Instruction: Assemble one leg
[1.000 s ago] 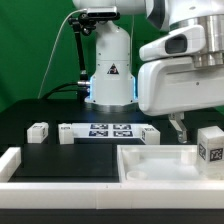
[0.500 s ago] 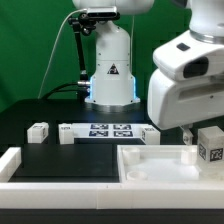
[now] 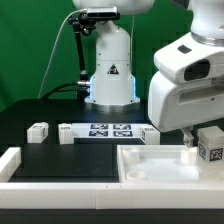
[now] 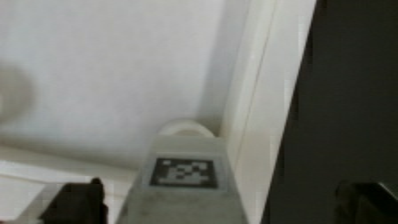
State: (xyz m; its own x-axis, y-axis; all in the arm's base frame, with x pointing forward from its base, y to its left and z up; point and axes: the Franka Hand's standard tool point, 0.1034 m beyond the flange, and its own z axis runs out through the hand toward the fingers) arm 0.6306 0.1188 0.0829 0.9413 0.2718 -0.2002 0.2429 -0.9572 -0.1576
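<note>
Counting legs first: one leg (image 4: 183,170) in the wrist view, tag facing the camera, rounded corner socket of the white panel just past its end. Sits in the gap of the gripper (image 4: 222,205), touched by neither of the two dark fingers (image 4: 80,203). Spread wide, gripping nothing. Rests on the one white panel (image 4: 98,90) directly under the gripper, close along the panel's edge, with black table (image 4: 356,80) beyond that edge.

From the exterior view, four small white blocks. Nearest leg (image 3: 210,143) just beside the low-hanging gripper, on the exterior view's right, tag towards the camera. It is the same one seen between the fingers. Second leg (image 3: 150,133) near the gripper, behind the panel, tag not readable. Third and fourth legs well apart from the gripper, beyond the far end of the single marker board (image 3: 100,131). One arm (image 3: 190,80) above all of it.
</note>
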